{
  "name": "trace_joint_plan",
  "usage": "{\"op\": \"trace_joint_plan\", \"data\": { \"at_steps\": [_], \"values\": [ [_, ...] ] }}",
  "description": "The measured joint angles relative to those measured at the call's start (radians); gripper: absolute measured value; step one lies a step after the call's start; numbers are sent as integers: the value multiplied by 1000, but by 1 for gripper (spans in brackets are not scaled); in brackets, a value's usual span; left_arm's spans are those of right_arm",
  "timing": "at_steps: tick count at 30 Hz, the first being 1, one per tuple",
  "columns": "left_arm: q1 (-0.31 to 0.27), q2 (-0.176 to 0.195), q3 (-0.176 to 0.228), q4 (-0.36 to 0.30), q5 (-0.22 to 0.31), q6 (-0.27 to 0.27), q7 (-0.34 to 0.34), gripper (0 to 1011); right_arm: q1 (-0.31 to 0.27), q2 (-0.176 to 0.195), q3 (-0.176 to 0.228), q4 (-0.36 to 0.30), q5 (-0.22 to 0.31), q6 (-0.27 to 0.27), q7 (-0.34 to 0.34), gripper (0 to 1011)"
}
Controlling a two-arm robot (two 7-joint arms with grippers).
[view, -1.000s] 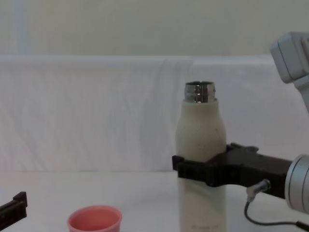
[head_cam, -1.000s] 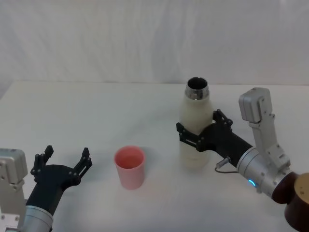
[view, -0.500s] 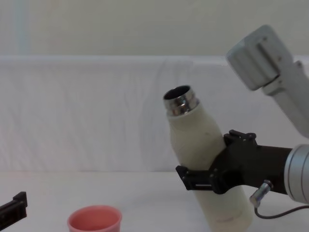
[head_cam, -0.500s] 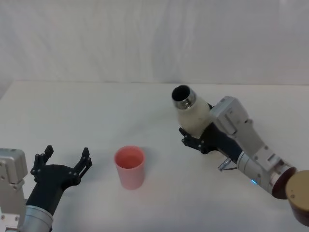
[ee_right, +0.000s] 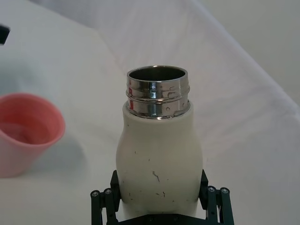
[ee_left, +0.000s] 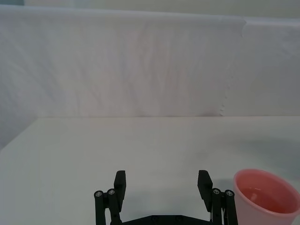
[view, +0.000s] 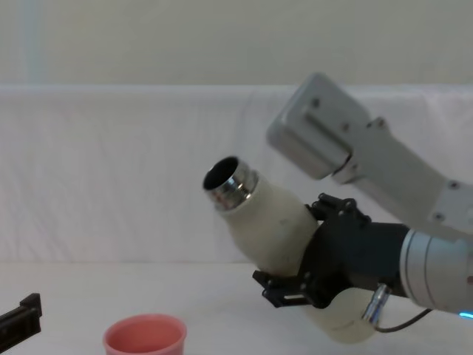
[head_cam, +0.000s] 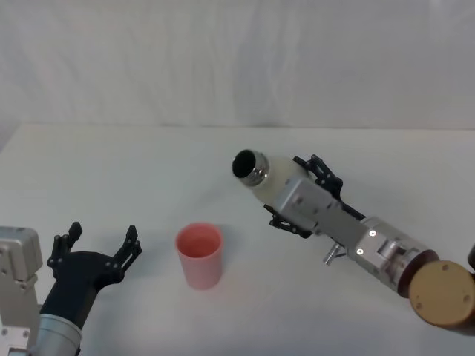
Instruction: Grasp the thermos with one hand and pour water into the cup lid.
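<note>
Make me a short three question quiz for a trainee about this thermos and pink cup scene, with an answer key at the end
1. True or false: the thermos stands upright on the table.
2. Which gripper holds the thermos? A) left gripper B) right gripper
3. Fill in: the thermos's open steel neck is tilted toward the ____.

Key:
1. False; it is lifted and tilted, its mouth short of the cup lid's rim.
2. B; the left gripper rests open beside the cup lid.
3. cup lid

No legible text, seemingly.
</note>
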Motion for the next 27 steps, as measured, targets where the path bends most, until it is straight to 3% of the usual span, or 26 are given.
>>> {"op": "trace_joint_plan", "data": {
  "at_steps": [6, 13, 27],
  "values": [
    [0, 0, 0, 0, 0, 0, 0, 1001, 26, 0, -44, 17, -107, 12, 3, 957],
    [0, 0, 0, 0, 0, 0, 0, 1001, 43, -2, -72, 31, -195, 24, 8, 957],
    [0, 0, 0, 0, 0, 0, 0, 1001, 61, -17, -104, 48, -320, 39, 31, 957]
  ]
}}
